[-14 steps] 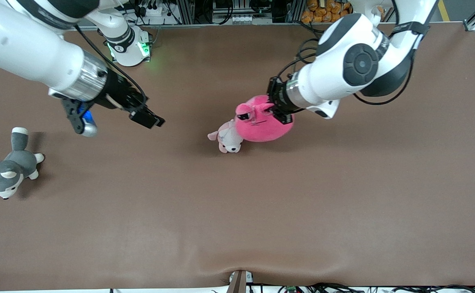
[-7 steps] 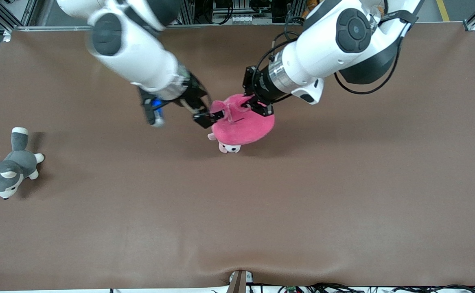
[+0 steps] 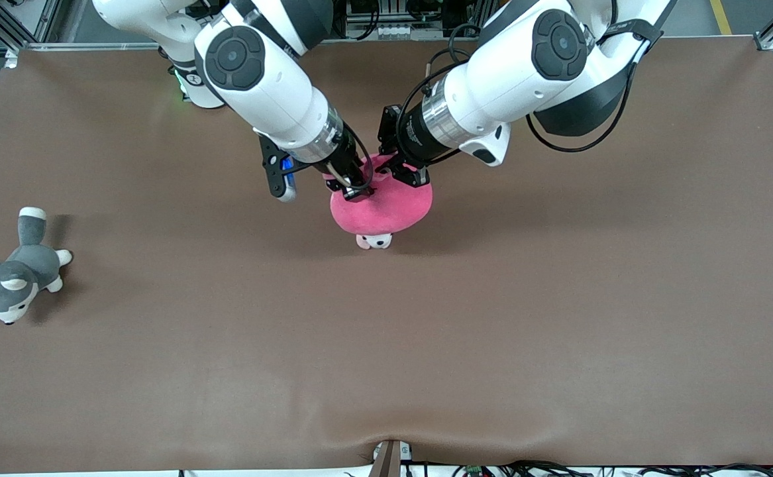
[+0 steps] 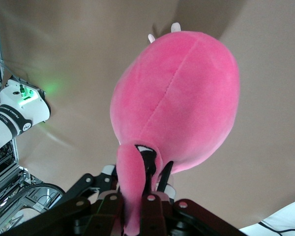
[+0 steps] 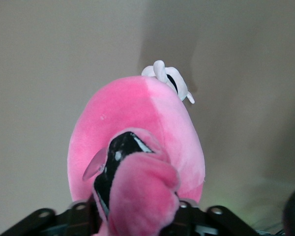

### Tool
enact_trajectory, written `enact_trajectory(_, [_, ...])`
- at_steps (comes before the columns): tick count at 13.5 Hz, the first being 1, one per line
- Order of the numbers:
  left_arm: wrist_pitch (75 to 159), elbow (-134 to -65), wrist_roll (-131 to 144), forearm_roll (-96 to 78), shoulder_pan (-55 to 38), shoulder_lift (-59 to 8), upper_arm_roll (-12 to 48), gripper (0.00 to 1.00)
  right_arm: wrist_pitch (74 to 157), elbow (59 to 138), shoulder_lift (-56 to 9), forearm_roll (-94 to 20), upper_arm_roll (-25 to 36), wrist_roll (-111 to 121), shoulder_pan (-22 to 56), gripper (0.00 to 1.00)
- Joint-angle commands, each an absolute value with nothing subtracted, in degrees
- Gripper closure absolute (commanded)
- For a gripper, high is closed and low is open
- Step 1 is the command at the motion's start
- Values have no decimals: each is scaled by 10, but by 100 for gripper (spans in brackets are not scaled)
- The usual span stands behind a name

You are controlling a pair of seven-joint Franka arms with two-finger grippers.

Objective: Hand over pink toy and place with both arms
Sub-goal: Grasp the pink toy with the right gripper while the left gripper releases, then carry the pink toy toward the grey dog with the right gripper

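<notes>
The hot-pink toy (image 3: 386, 209) hangs in the air over the middle of the table, held from above. My left gripper (image 3: 405, 175) is shut on one of its nubs, and the left wrist view shows that nub pinched in the left gripper (image 4: 136, 196) with the toy's body (image 4: 182, 98) hanging below. My right gripper (image 3: 358, 192) is against the toy's top beside the left one. In the right wrist view the other nub and a black eye fill the space in front of the right gripper (image 5: 137, 211), with the toy's body (image 5: 132, 113) past them.
A small pale pink-and-white puppy plush (image 3: 374, 242) lies on the brown table directly under the toy, mostly covered; it peeks out in the right wrist view (image 5: 169, 78). A grey-and-white husky plush (image 3: 12, 281) lies near the table edge at the right arm's end.
My right arm swung in from the right arm's end of the table to the toy's top. My left arm carried the toy toward it, over the puppy plush.
</notes>
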State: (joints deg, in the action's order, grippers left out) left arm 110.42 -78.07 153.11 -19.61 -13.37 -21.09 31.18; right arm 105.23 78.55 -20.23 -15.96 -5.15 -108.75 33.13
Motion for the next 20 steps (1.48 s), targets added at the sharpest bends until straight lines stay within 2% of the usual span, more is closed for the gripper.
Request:
enact_trajectory(1, [1105, -769, 1540, -208, -133, -211, 312, 100, 1046, 780, -200, -142, -53, -1098, 326, 100])
enact_trajectory(5, [1102, -769, 1532, -207, -129, -209, 311, 100, 1043, 778, -197, -142, -52, -1098, 316, 100])
enact_trajectory(7, [1100, -769, 1528, -209, -125, -207, 312, 1, 1028, 776, -196, -141, -51, -1098, 309, 100])
enact_trajectory(11, [1097, -768, 1523, -207, -111, -199, 311, 0, 996, 766, -192, -142, -50, -1092, 274, 100])
enact_trajectory(14, [1059, -768, 1458, -203, -69, -189, 311, 0, 979, 766, -181, -125, -51, -1047, 224, 100])
enact_trajectory(16, [1024, -768, 1324, -204, -22, -178, 311, 0, 960, 780, -187, -126, -51, -1000, 162, 100])
enact_trajectory(20, [914, -770, 1001, -179, 80, -161, 309, 0, 965, 863, -216, -124, -51, -765, 7, 100])
